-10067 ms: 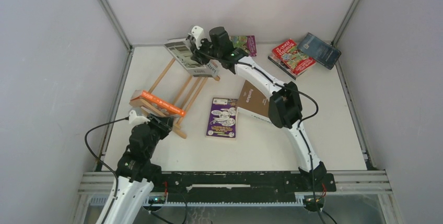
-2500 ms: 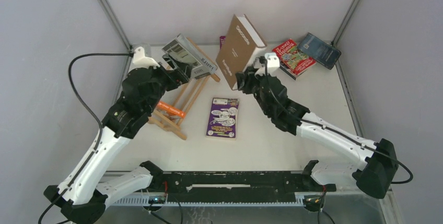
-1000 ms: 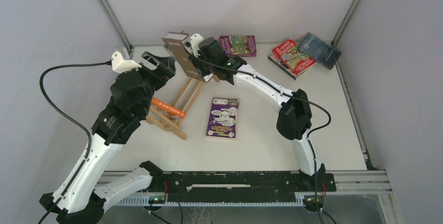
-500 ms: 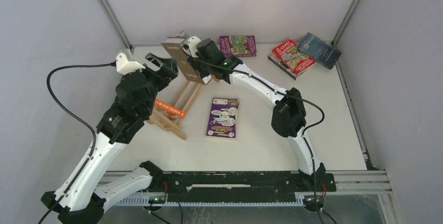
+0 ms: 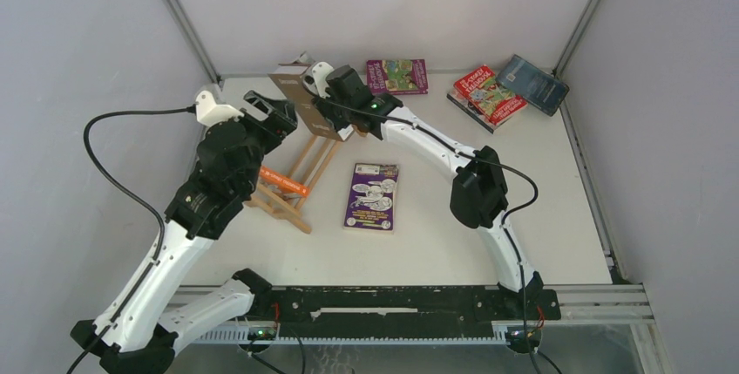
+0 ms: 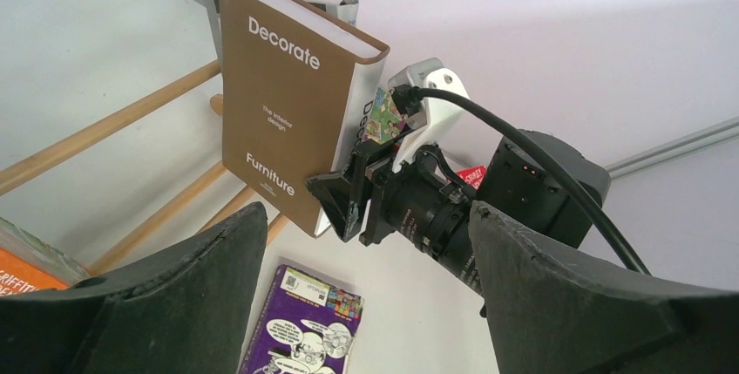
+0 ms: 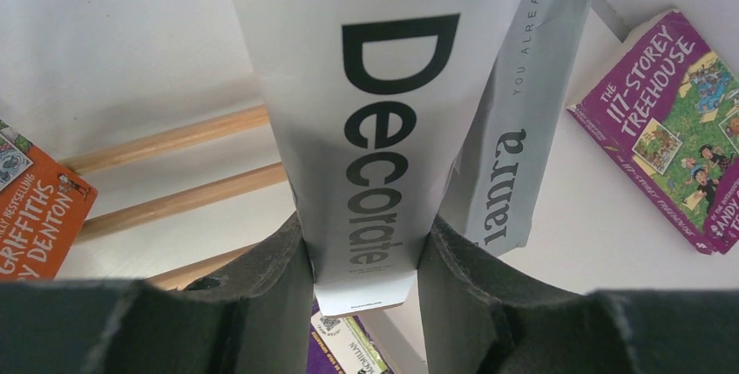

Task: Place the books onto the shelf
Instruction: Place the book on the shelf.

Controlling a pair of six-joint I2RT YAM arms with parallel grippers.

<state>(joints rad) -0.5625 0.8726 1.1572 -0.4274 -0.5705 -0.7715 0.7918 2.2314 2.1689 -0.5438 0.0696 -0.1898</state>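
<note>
Books: the thick brown book [image 6: 279,112], with a white title on its cover and a white spine with black lettering, is held on end at the far end of the shelf [image 5: 309,165], a light wooden rack of thin rails. The right gripper [image 7: 366,269] is clamped across the spine at its lower end. The left gripper [image 6: 366,295] hangs high above the table, back from the book, with its jaws spread wide, holding nothing.

A grey-white book [image 7: 514,130] sits directly behind the brown one. An orange book [image 5: 283,180] lies on the near end of the shelf. A purple book [image 5: 373,196] lies flat on the table [image 5: 523,200] beside the shelf. A purple-and-green book [image 5: 397,76], a red book [image 5: 488,95] and a dark blue book [image 5: 533,83] lie along the far edge.

Not determinable:
- The brown book's lower edge is covered by the right gripper, so contact with the rails cannot be confirmed.
- The grey-white book is largely covered.
- What lies beneath the red book is unclear.
</note>
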